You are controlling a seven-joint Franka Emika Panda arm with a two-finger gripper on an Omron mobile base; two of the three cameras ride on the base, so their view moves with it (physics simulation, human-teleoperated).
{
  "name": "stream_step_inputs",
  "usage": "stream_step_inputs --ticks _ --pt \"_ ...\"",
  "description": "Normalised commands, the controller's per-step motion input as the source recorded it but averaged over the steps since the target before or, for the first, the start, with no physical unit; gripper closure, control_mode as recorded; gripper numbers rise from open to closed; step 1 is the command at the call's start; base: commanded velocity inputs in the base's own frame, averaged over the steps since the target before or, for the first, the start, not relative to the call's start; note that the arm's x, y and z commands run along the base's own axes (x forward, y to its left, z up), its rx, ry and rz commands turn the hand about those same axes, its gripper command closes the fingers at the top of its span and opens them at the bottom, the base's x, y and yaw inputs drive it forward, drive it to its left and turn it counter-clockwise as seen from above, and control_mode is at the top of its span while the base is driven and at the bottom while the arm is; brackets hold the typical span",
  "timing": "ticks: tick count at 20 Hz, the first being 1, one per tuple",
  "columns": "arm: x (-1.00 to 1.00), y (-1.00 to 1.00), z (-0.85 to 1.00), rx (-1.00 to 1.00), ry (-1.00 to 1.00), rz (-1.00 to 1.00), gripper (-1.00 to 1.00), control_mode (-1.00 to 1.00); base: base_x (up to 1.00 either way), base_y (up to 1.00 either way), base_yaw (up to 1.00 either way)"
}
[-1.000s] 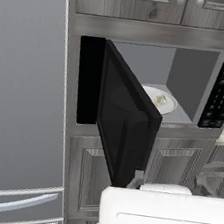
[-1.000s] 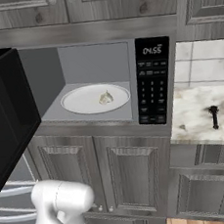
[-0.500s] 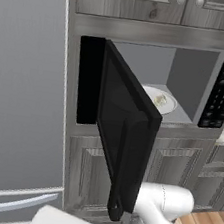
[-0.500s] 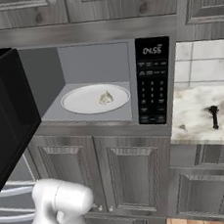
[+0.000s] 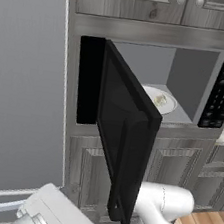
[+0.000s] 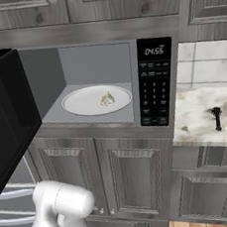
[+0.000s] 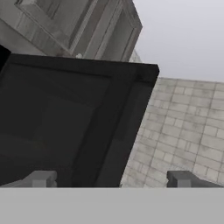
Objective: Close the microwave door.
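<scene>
Two small grey fingers (image 7: pixel 41 178) rise at the bottom of the hand view, set wide apart with nothing between them, so they stand open and hold nothing. Whether either tip touches the door cannot be told. Just beyond the one on that picture's left lies the microwave door (image 7: pixel 74 122), its long bar handle (image 7: pixel 111 135) running up between the tips toward the door's far corner.

From the base views the microwave door (image 5: pixel 123 136) swings well out from the microwave (image 6: pixel 154 81), roughly square to its front, hinged at the left edge of the cavity. A white plate (image 6: pixel 96 99) with a bit of food sits inside. By my judgement the closing is not yet begun: the whole swing shut is left.
</scene>
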Motion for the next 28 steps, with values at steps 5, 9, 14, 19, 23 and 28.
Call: stream_step_inputs --ticks 5,9,14,19,23,28 --pt "0.24 -0.06 -0.02 0.0 0.0 -0.17 -1.0 -1.0 0.0 0.0 0.0" --pt "0.85 0.0 -0.25 -0.03 0.05 -0.23 -1.0 -1.0 0.0 0.0 0.0" --pt "0.91 0.0 -0.34 -0.04 0.06 -0.23 -1.0 -1.0 0.0 0.0 0.0" --pt "0.92 -0.13 -0.2 -0.03 0.08 -0.17 -1.0 -1.0 0.0 0.0 0.0" --pt "0.12 -0.55 0.0 0.0 0.02 -0.08 -1.0 -1.0 0.0 0.0 0.0" --pt "-0.18 -0.97 0.0 0.04 0.0 0.0 -1.0 -1.0 0.0 0.0 0.0"
